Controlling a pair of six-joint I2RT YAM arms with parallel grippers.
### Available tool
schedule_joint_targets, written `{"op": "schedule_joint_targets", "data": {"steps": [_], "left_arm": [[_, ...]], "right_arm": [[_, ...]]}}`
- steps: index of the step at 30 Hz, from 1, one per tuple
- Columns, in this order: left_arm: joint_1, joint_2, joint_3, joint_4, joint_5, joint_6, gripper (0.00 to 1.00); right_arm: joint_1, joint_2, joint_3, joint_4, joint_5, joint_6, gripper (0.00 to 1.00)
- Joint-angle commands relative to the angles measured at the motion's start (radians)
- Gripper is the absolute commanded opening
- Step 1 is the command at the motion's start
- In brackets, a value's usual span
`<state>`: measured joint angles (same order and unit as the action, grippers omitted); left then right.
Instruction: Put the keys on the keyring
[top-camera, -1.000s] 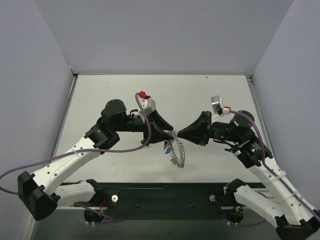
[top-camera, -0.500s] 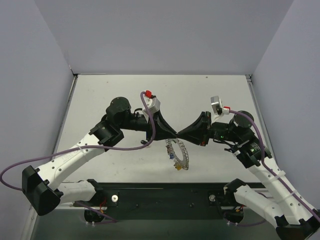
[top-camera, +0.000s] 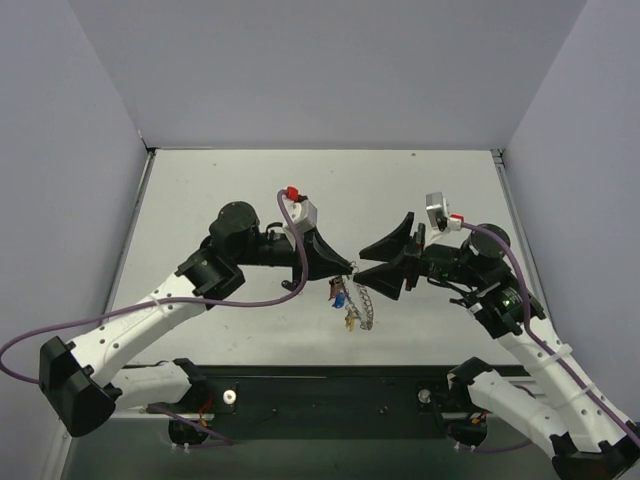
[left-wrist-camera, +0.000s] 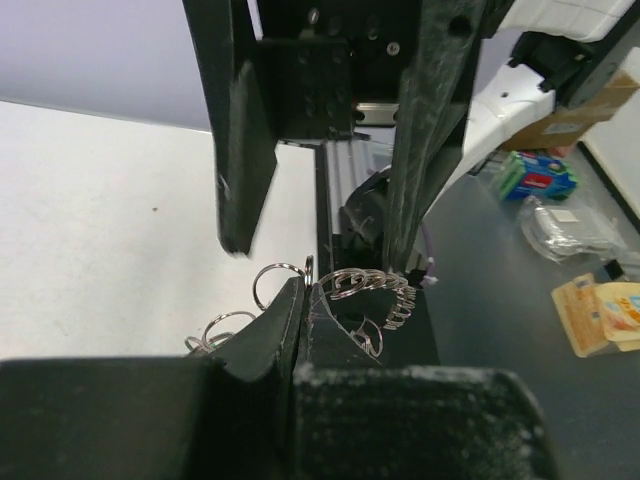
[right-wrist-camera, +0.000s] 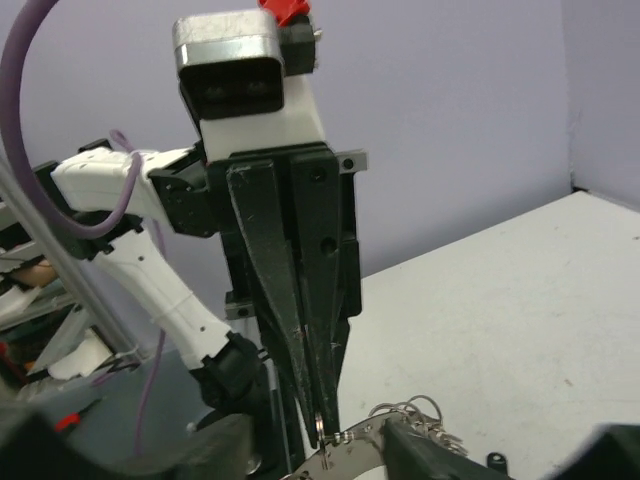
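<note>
The keyring (top-camera: 368, 302), a silvery chain-like loop, hangs above the table between the two arms. My left gripper (top-camera: 348, 268) is shut on its rim, and the left wrist view shows the closed fingertips (left-wrist-camera: 300, 300) pinching the metal with the keyring (left-wrist-camera: 380, 283) curving off to the right. Several keys (top-camera: 341, 293) with red, blue and yellow heads dangle from it on small split rings (left-wrist-camera: 272, 285). My right gripper (top-camera: 366, 262) faces the left one with its jaws spread and nothing between them. In the right wrist view the keyring (right-wrist-camera: 345, 458) hangs under the left gripper's tips (right-wrist-camera: 320, 425).
White table top (top-camera: 220, 190) bounded by grey walls at the left, back and right. The black base rail (top-camera: 330, 395) runs along the near edge. Boxes and packets (left-wrist-camera: 540, 180) lie off the table in the left wrist view.
My left gripper has closed on the keyring. The right gripper, shut on it a moment ago, has opened and let go, and the ring now hangs from the left gripper.
</note>
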<state>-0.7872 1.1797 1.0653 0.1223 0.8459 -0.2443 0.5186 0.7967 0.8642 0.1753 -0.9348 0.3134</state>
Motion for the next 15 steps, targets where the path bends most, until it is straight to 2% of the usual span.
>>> {"op": "schedule_joint_targets", "data": {"steps": [1,2,5,10,15], "left_arm": [[-0.010,-0.120,-0.088,0.160,-0.137,0.051,0.00],[-0.012,-0.155,-0.147,0.190,-0.157,0.066,0.00],[-0.012,-0.213,-0.237,0.279,-0.223,0.111,0.00],[-0.029,-0.278,-0.379,0.445,-0.225,0.236,0.00],[-0.064,-0.347,-0.548,0.646,-0.195,0.476,0.00]], "right_arm": [[-0.032,-0.065,-0.022,0.072,0.089,-0.016,0.68],[-0.040,-0.092,-0.030,0.073,0.141,-0.019,0.78],[-0.068,-0.135,-0.063,0.079,0.227,-0.017,0.89],[-0.089,-0.131,-0.080,0.085,0.228,-0.016,0.92],[-0.091,-0.103,-0.083,0.085,0.214,-0.031,0.93]]}}
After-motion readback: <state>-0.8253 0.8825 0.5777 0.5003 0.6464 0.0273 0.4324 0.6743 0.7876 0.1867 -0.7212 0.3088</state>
